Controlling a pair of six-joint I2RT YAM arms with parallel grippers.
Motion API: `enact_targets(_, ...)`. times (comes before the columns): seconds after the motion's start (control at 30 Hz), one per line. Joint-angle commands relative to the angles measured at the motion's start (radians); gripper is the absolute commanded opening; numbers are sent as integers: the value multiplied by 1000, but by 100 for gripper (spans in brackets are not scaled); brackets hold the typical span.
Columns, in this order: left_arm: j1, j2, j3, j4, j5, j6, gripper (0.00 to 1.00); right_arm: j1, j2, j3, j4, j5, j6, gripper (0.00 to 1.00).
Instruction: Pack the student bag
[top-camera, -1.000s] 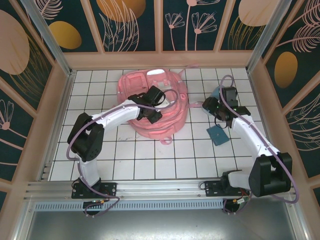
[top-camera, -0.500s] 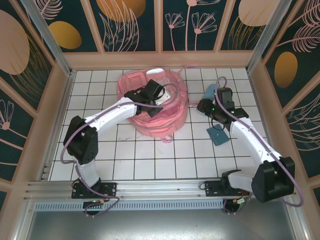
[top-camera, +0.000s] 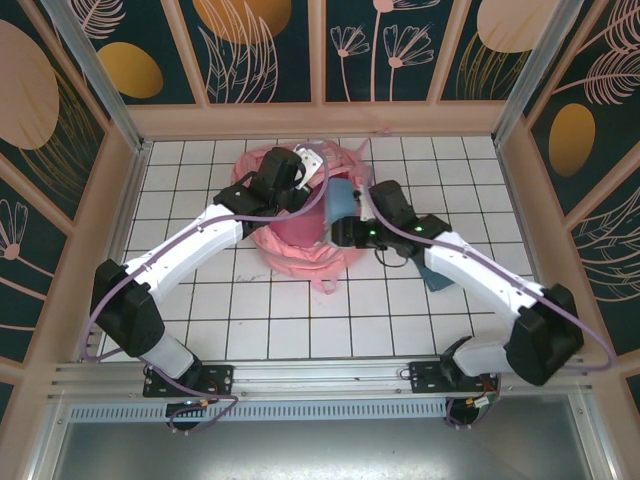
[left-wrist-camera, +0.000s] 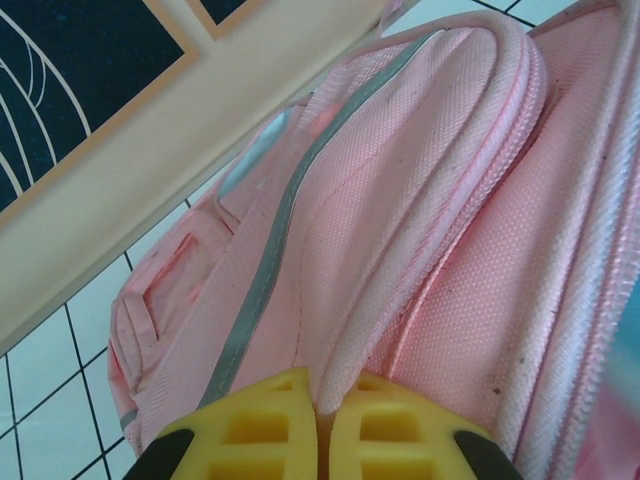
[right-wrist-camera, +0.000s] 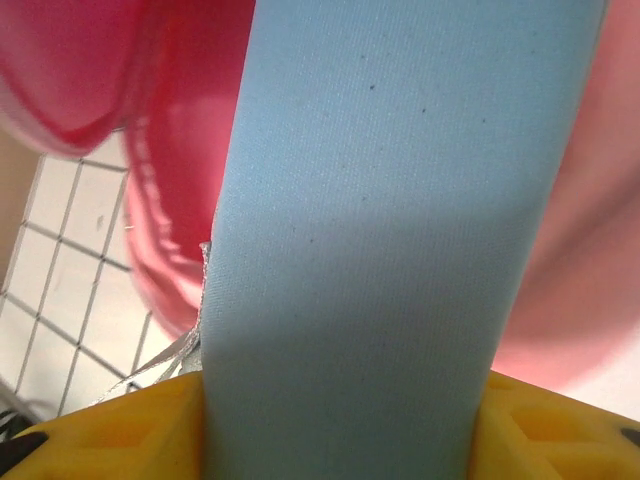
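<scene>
The bag (top-camera: 300, 243) lies on the tiled table (top-camera: 300, 325) in the upper middle of the top view, bunched up with its mouth toward the right. The left gripper (top-camera: 298, 182) sits at the bag's upper edge. In the left wrist view its yellow fingers (left-wrist-camera: 240, 435) are pressed together on a fold of pink fabric beside the zipper seam. The right gripper (top-camera: 346, 216) is clamped on a blue pencil case (top-camera: 340, 198), which fills the middle of the right wrist view (right-wrist-camera: 400, 200) between the two yellow fingers (right-wrist-camera: 110, 430).

The step in hand looks like sliding the case into the bag. To do it well, the left arm should hold the flap high and taut so the mouth stays wide. The right arm should aim the case's narrow end into the gap, push it well inside and only then let go, or it may catch on the rim or slip out.

Half a second ago the right gripper was well right of the bag with the case; now it is at the opening. The left gripper has moved toward the top of the frame, drawing the fabric up and bunching the bag.
</scene>
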Motion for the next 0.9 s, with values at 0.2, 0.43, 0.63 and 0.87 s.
enact_targets(0.2, -3, -104, 0, 243, -23, -97, 0, 56, 265, 157, 202, -121, 115, 55)
enact_targets(0.43, -2, -141, -8, 260, -42, -133, 0, 70, 367, 182, 398, -142, 141, 56)
enact_targets(0.63, -3, -161, -15, 251, -6, -160, 0, 68, 460, 252, 448, -165, 84, 61)
enact_targets(0.87, -2, -169, -30, 255, 10, -187, 0, 71, 569, 344, 473, -112, 96, 63)
